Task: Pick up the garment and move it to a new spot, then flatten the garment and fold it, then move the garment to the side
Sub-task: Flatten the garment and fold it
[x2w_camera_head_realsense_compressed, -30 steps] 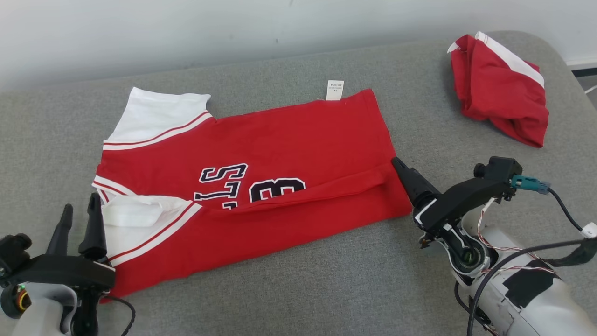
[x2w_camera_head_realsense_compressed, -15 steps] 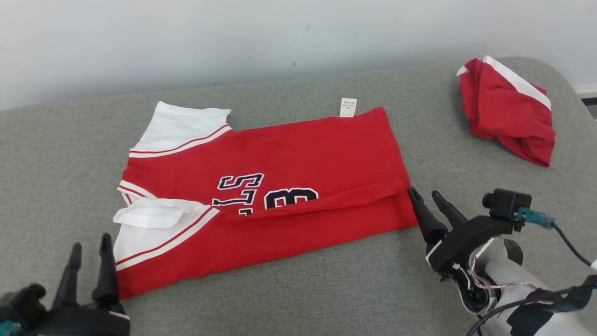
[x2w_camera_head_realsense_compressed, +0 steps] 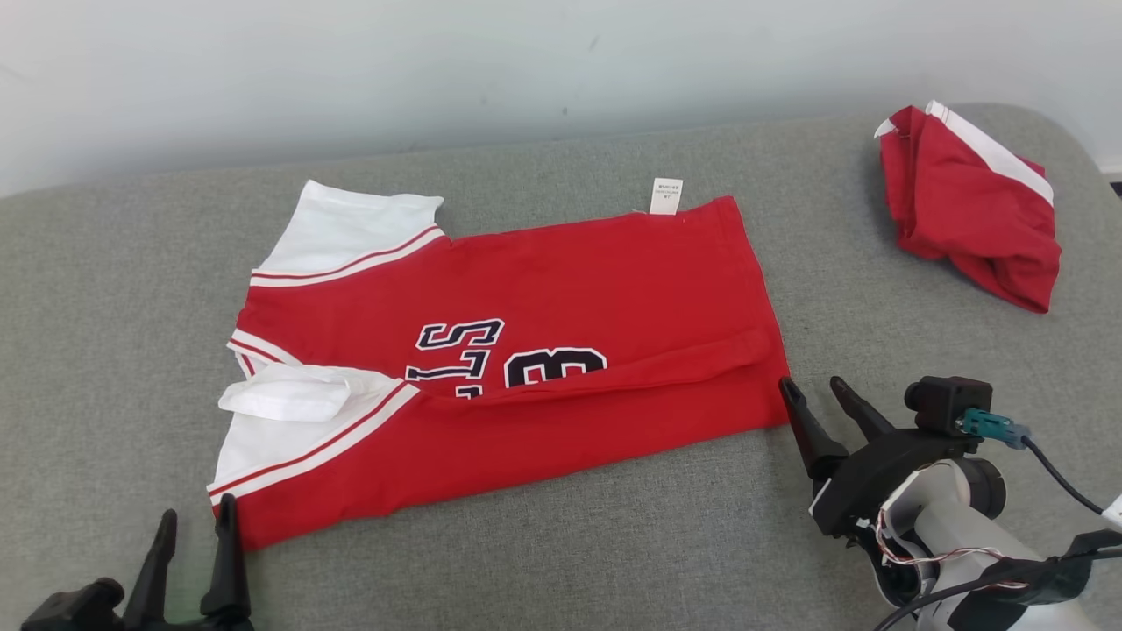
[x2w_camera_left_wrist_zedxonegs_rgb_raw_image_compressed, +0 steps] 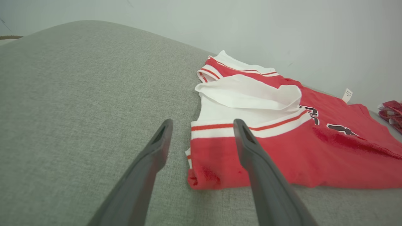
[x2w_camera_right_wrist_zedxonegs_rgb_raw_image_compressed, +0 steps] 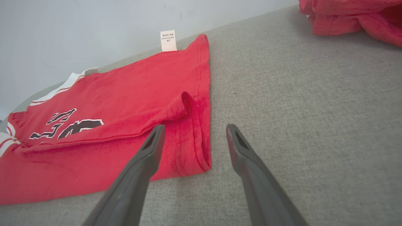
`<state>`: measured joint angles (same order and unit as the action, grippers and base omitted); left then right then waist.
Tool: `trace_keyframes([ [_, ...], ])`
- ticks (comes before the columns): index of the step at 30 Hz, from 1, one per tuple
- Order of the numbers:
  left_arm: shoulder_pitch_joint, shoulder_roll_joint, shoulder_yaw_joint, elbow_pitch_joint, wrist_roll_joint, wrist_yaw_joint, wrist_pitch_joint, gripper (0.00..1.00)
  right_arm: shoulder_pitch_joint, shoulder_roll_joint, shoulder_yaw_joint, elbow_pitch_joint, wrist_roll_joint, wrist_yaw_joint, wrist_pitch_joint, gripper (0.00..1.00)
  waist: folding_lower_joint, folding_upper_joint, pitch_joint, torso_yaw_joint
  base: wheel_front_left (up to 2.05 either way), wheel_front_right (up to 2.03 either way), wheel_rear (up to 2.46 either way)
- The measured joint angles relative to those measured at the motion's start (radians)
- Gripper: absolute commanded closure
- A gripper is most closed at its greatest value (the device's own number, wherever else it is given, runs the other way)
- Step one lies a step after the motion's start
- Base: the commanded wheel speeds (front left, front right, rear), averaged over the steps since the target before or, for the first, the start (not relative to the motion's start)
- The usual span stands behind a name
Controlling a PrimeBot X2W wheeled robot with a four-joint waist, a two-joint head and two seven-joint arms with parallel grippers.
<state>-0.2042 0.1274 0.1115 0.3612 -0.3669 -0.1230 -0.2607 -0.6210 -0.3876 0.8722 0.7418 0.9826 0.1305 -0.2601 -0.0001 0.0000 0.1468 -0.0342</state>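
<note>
**Shirt lies crosswise ahead of both grippers, one near corner to each arm**

Location. The shirt [x2w_camera_head_realsense_compressed: 526, 350] lies flat on the grey pad [x2w_camera_head_realsense_compressed: 614, 526], roughly mid-pad. Its long axis runs left to right across the head view. It is slightly skewed, so the hem end on the robot's right sits farther off than the sleeve end on its left. A loose pleat along the middle of the body covers the lower part of the print. The far sleeve is spread out and the near one is tucked in. A label [x2w_camera_head_realsense_compressed: 666, 195] sticks out at the far hem corner. A second red garment [x2w_camera_head_realsense_compressed: 973, 210] sits bunched at the far right, well apart.

End effectors. The left gripper [x2w_camera_head_realsense_compressed: 197, 510] is spread wide and holds nothing. It stands at the near sleeve-end corner, and its wrist view shows that corner between the fingers. The right gripper [x2w_camera_head_realsense_compressed: 811, 383] is likewise spread and empty. It sits just beside the near hem corner, with the hem edge running up between its fingers in its own view. Whether either tip touches cloth cannot be told.

Assessment. The whole shirt lies forward of both grippers. Each arm is nearest its own end, and neither is favoured for the middle. A fold of the far side, or an end-to-end fold, would call for a reach across the short axis. The skew means the right arm must reach farther.
</note>
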Motion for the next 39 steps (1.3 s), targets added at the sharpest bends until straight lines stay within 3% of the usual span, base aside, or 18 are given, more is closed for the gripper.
trace_keyframes([
  [17,-0.032,-0.023,0.011,0.128,0.066,-0.006,0.0,0.0,0.0,0.058,-0.043,0.054,-0.06,0.0,0.0,0.0,0.0002,0.0,0.047,-0.015,0.0,0.0,0.0],
  [18,-0.036,-0.024,0.01,0.137,0.061,-0.007,-0.001,0.09,0.0,0.06,-0.042,0.057,-0.06,0.0,0.002,0.0,0.0001,0.0,0.047,-0.014,0.0,0.0,0.0],
  [19,-0.041,-0.024,0.008,0.147,0.057,-0.007,-0.001,0.32,0.0,0.064,-0.042,0.059,-0.06,0.0,0.005,0.01,0.0001,0.0,0.047,-0.014,0.0,0.0,0.0],
  [20,-0.045,-0.024,0.004,0.154,0.054,-0.007,-0.001,0.38,0.0,0.067,-0.04,0.061,-0.06,0.0,0.007,0.16,0.0001,0.0,0.046,-0.014,0.0,0.0,0.0],
  [21,-0.047,-0.024,0.001,0.161,0.051,-0.007,-0.001,0.4,0.0,0.07,-0.038,0.063,-0.059,0.0,0.014,0.48,0.0002,0.0,0.046,-0.013,0.0,0.0,0.0],
  [22,-0.049,-0.024,-0.001,0.167,0.05,-0.007,-0.001,0.39,0.0,0.074,-0.037,0.065,-0.059,0.0,0.014,0.57,0.0001,0.0,0.046,-0.013,0.0,0.0,0.0],
  [23,-0.053,-0.024,-0.002,0.174,0.046,-0.007,-0.002,0.44,-0.001,0.078,-0.035,0.067,-0.059,0.0,0.015,0.84,0.0002,0.0,0.046,-0.012,0.0,0.0,0.0],
  [24,-0.057,-0.024,-0.005,0.185,0.04,-0.007,-0.002,0.53,-0.003,0.081,-0.033,0.07,-0.059,0.0,0.016,1.0,0.0001,0.0,0.046,-0.011,0.0,0.0,0.0],
  [25,-0.063,-0.023,-0.01,0.197,0.037,-0.007,-0.004,0.65,-0.004,0.083,-0.032,0.073,-0.059,0.0,0.018,1.0,0.0001,0.0,0.046,-0.01,0.0,0.0,0.0],
  [26,-0.067,-0.022,-0.016,0.206,0.035,-0.007,-0.004,0.99,-0.005,0.084,-0.032,0.076,-0.059,0.0,0.018,1.0,0.0001,0.0,0.046,-0.009,0.0,0.0,0.0],
  [39,-0.046,-0.016,-0.04,0.189,0.007,-0.008,-0.003,1.0,0.048,0.061,-0.052,0.022,-0.013,0.0,0.004,1.0,0.0001,0.0001,0.009,0.003,0.0,0.0,0.0],
])
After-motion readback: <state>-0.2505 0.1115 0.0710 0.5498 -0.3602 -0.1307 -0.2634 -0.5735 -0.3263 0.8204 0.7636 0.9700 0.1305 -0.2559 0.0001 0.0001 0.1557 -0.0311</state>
